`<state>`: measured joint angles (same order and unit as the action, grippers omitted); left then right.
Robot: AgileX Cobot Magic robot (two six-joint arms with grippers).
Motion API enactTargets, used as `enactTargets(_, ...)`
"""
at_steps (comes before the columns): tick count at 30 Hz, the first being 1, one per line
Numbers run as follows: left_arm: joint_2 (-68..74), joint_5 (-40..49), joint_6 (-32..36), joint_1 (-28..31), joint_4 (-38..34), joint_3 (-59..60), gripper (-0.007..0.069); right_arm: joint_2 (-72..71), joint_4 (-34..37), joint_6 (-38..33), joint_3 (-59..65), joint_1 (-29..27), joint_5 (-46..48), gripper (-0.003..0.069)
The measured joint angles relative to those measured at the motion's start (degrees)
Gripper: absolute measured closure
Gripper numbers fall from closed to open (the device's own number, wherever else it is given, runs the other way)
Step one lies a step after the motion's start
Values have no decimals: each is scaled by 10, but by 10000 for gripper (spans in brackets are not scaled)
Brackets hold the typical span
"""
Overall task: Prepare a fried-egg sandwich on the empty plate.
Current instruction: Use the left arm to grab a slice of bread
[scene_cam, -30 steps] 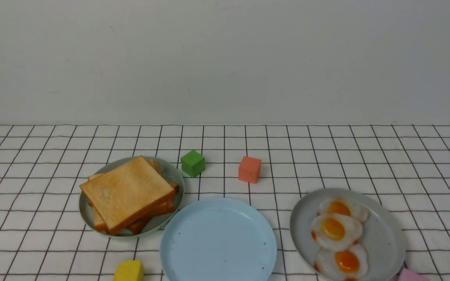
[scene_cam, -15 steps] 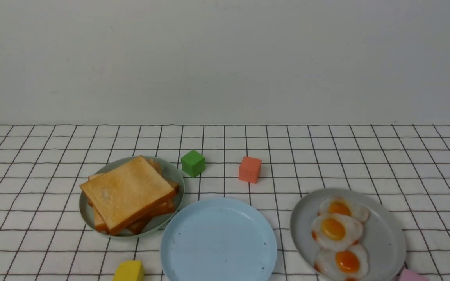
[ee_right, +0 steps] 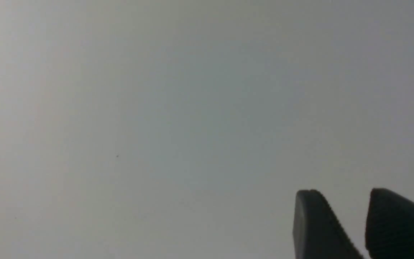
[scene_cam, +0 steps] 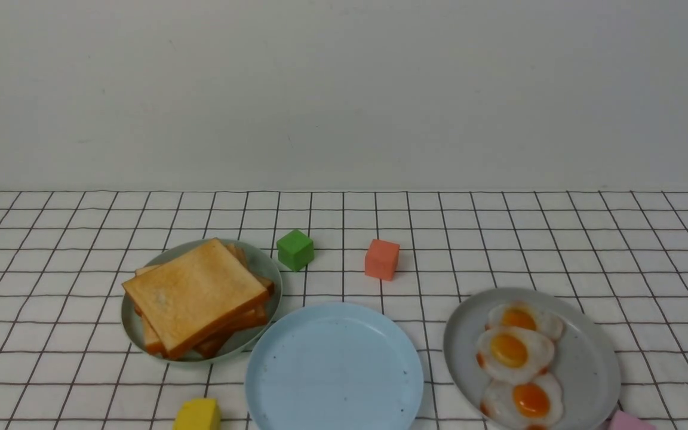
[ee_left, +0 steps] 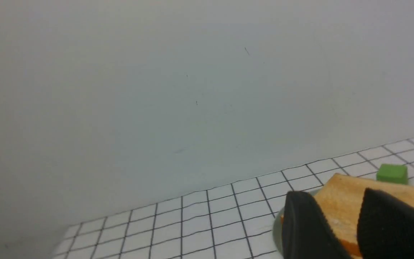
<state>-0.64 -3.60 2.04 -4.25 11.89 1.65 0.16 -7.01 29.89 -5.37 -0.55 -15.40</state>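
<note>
Light-blue speckled plate [scene_cam: 334,367], bare, sits at 6 o'clock on the bench [scene_cam: 619,251]. One toast stack [scene_cam: 194,292] on a pale green plate [scene_cam: 261,261] at its 10; three fried eggs [scene_cam: 514,349] on a grey plate [scene_cam: 589,358] at 3. Four cubes: green cube [scene_cam: 295,249], orange cube [scene_cam: 381,259], yellow cube [scene_cam: 197,415], pink cube [scene_cam: 630,421]. Left tool [ee_left: 334,196] and right tool [ee_right: 343,194] both stand apart, empty.

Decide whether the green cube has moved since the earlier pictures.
No. The green cube sits on the same grid lines of the tablecloth, beside the pale green plate.
</note>
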Motion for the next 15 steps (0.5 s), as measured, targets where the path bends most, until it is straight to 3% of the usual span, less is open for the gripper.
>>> enactTargets(6, 0, -23, -10, 0, 7, 0, 386, 59, 0, 0, -90, 0, 82, 418)
enactTargets(8, 0, -50, -83, 0, -18, 0, 386, 97, 0, 0, -126, 0, 120, 418)
enactTargets(10, 0, -117, -215, 0, -65, 1, 386, 157, 0, 12, -183, 0, 169, 418)
enactTargets(15, 0, -165, -389, 0, -99, -16, 386, 249, 0, 20, -286, 0, 264, 418)
